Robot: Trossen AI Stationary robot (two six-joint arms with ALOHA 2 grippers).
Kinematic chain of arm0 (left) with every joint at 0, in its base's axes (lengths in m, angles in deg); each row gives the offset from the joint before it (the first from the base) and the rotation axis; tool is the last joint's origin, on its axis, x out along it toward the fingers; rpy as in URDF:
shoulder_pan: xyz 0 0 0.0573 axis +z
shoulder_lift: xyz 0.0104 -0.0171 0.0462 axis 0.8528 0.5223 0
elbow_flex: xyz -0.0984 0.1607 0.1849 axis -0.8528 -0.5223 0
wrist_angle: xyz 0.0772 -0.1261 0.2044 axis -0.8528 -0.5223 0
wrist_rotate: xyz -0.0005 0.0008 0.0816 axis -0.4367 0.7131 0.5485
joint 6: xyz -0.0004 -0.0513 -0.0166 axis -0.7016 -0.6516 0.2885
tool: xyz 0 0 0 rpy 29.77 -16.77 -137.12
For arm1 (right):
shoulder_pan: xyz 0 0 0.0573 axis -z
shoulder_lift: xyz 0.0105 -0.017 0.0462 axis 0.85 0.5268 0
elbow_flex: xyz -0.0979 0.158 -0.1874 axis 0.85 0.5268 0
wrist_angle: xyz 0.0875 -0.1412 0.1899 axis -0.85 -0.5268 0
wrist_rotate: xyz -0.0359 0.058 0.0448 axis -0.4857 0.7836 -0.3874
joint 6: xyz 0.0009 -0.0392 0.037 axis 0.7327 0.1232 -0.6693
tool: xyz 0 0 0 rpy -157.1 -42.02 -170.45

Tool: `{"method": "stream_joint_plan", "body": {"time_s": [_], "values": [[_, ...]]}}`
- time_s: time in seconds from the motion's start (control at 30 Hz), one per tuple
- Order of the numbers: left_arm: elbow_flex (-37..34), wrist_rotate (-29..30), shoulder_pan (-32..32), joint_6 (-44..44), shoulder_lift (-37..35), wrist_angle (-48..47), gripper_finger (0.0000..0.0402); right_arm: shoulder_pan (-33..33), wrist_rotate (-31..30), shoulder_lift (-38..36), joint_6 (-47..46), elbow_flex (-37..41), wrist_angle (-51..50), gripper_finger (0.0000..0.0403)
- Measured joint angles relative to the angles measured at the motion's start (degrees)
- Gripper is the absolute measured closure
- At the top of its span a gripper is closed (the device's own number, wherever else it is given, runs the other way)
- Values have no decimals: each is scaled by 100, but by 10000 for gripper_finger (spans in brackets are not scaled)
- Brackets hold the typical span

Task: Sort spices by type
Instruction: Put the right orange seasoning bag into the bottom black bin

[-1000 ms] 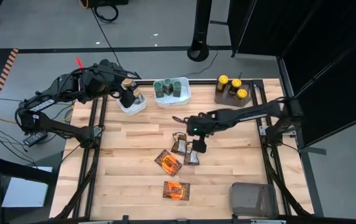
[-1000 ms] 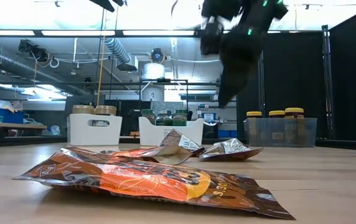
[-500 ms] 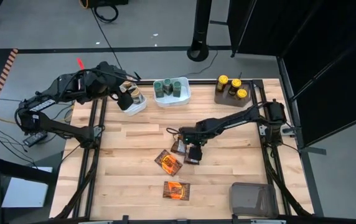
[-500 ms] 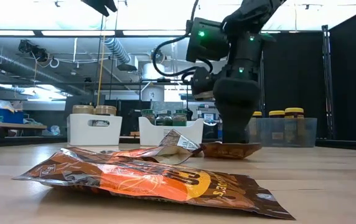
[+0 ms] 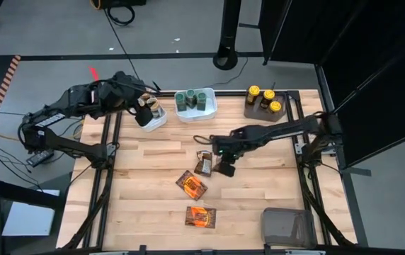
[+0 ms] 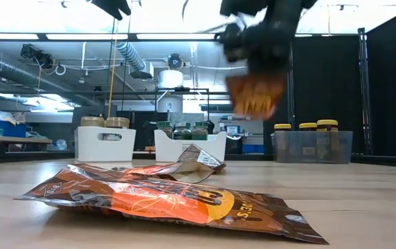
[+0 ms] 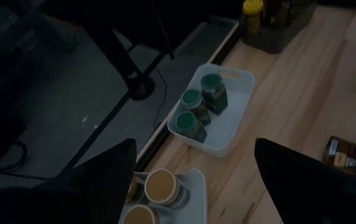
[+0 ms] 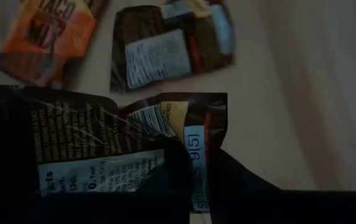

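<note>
My right gripper (image 5: 225, 167) is shut on a brown foil spice packet (image 6: 257, 93) and holds it above the middle of the table. Three more packets lie flat on the wood: a brown one (image 5: 204, 164) and two orange ones (image 5: 191, 185) (image 5: 200, 217). My left gripper (image 5: 144, 108) hovers open over the white tub (image 5: 153, 120) at the far left, which holds tan-lidded jars (image 7: 160, 186). Green-lidded jars (image 5: 194, 100) stand in a second white tub. Yellow-lidded jars (image 5: 263, 99) stand in a grey bin at the far right. My right gripper pinches the packet between its two fingers near one edge, by the barcode (image 8: 165, 124). The fingers come from above, pointing down. The packet hangs below them, lifted clear of the table. Blur in the low view hides how far back it reaches.
An empty grey-brown bin (image 5: 286, 225) sits at the table's near right corner. Bare wood lies to the left of the packets and along the near edge. The dark table frame rails (image 5: 110, 142) run down both sides.
My right gripper came down onto the packets in the middle of the table and shut on one. It has risen again with that packet, which now hangs clear of the wood. The other packets lie where they were.
</note>
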State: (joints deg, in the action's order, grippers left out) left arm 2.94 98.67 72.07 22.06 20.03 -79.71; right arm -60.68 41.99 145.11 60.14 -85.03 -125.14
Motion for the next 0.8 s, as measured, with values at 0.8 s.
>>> {"method": "stream_joint_plan", "body": {"time_s": [0.8], "values": [[-901,-152,1,145,4,822,69,-4859,600,-958,-7051,-204,-2615,375]]}}
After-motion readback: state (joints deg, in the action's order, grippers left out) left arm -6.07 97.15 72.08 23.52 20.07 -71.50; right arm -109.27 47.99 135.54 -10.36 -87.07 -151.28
